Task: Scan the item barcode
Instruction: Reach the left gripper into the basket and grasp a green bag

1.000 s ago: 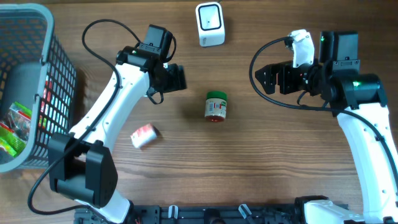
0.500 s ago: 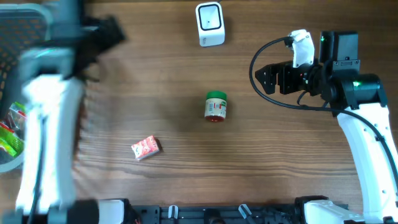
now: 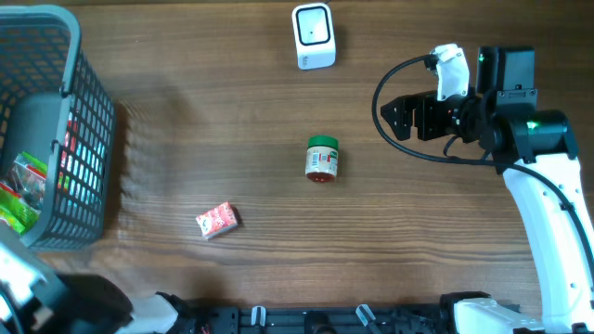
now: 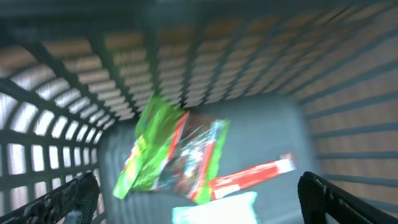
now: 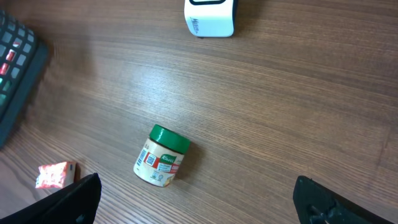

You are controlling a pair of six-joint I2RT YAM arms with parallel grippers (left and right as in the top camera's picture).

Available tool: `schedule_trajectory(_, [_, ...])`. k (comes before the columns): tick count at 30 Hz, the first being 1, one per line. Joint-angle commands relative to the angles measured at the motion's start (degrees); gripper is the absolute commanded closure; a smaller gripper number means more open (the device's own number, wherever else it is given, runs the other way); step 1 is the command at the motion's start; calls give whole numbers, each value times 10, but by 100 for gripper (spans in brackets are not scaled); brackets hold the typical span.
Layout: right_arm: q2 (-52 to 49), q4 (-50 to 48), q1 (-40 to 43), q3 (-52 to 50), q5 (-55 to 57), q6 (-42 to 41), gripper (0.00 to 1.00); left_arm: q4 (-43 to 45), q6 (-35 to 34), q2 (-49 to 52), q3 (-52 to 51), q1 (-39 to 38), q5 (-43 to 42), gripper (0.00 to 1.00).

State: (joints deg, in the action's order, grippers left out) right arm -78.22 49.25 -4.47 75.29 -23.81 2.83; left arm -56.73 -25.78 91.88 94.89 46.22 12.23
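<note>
Wooden worktop (image 3: 445,241) carries a green-lidded jar (image 3: 322,159) on its side at centre, its label too small to read, below the white scanner (image 3: 314,35). A red packet (image 3: 217,222) lies near the grey basket (image 3: 88,139). Over blurred green and red wrappers (image 4: 174,155) inside it hangs the left end effector (image 4: 196,193), fingers wide apart. The right end effector (image 3: 399,116) gapes empty, well apart from the jar.

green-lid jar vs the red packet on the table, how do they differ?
The jar is round, green-lidded, pale-labelled; the red packet is flat, red and white. The jar looks bigger. The jar lies mid-table, lid toward the scanner; the red packet lies skewed, nearer the basket. Both lie on the table, neither held.
</note>
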Motion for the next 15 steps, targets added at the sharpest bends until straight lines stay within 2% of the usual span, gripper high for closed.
schedule_trajectory(1, [-1,-1,-2,10,-7,0,0,14,1,71,-49,15,27,0])
schedule_trajectory(7, [-1,-1,-2,10,-7,0,0,59,61,158,-69,19,48,0])
schedule_trajectory(15, [-1,-1,-2,10,-7,0,0,66,59,227,-70,19,43,0])
